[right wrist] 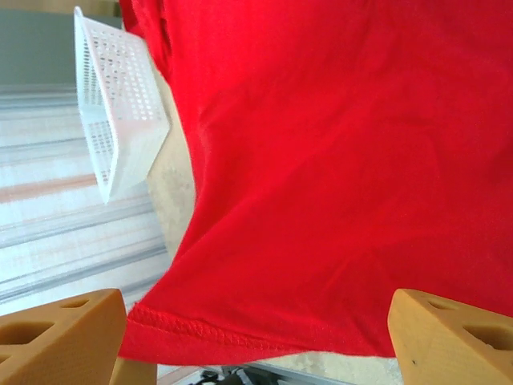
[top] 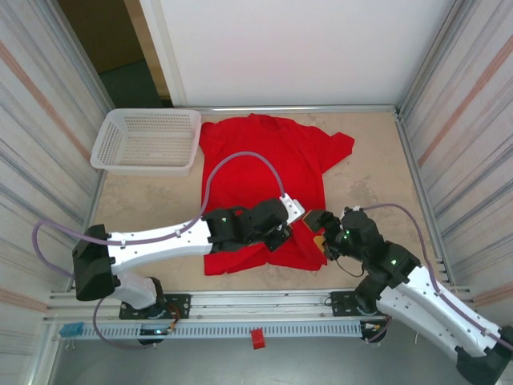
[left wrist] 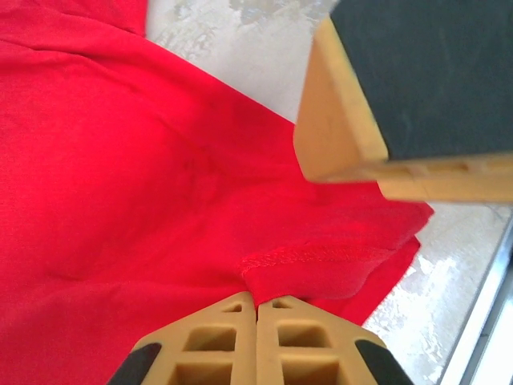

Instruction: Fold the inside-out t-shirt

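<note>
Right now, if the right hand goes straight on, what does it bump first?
Probably the bright red soft fabric t-shirt, right ahead of the right hand; how far is unclear.

Bright red t-shirt, spread mostly flat, collar at the far side, stitched hem rumpled nearest.

White arms — black joints, lilac cables.

Table bearing t-shirt, basket
</note>
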